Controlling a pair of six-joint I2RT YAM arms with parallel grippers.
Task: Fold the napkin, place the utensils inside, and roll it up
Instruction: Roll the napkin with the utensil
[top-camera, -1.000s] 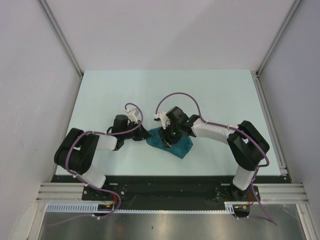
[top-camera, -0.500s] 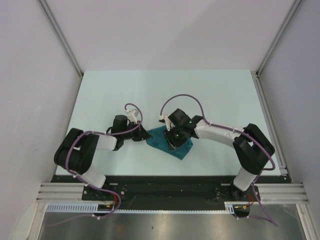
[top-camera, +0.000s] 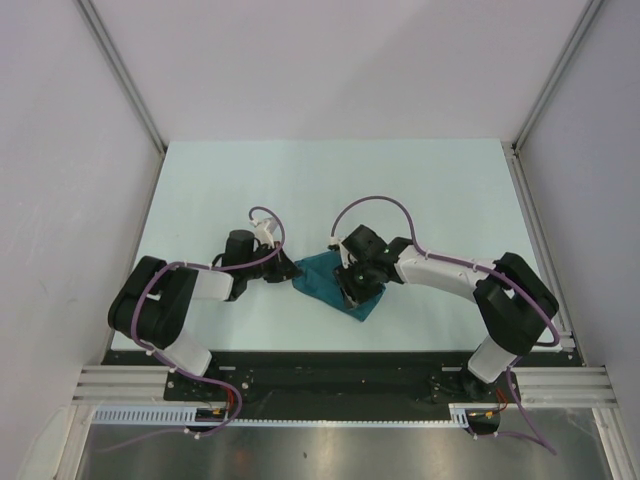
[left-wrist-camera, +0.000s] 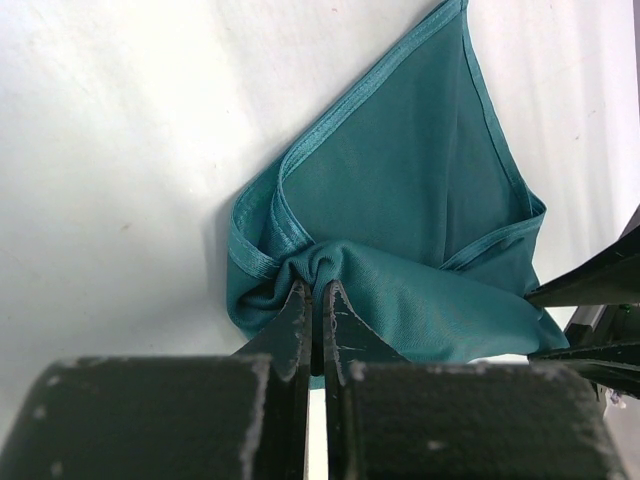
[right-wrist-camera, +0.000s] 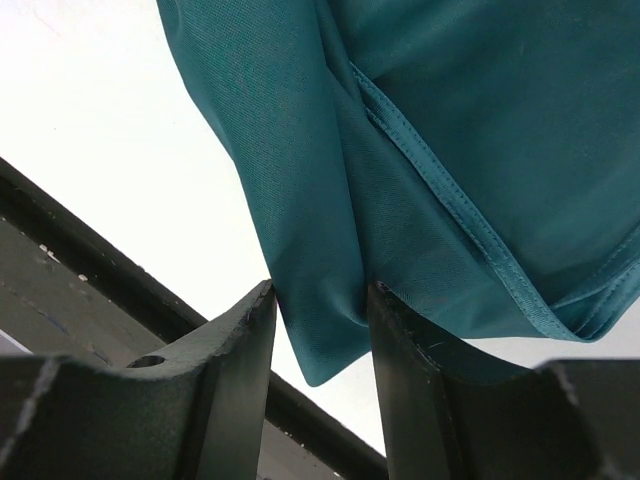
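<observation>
Pale table (top-camera: 200, 180), frame centre: left gripper (left-wrist-camera: 313, 300) pinches the napkin (top-camera: 322, 278) at its left edge; right gripper (right-wrist-camera: 320, 300) straddles its lower fold.

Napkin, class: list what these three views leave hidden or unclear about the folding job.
Fork: shows in no view; whether the napkin covers it cannot be told.
Top view: the right gripper covers the napkin's middle, hiding its folds.
Right wrist view: the napkin lies between the fingers; whether they pinch it is unclear.
Left wrist view: the top edge cuts off the napkin's far corner.
</observation>
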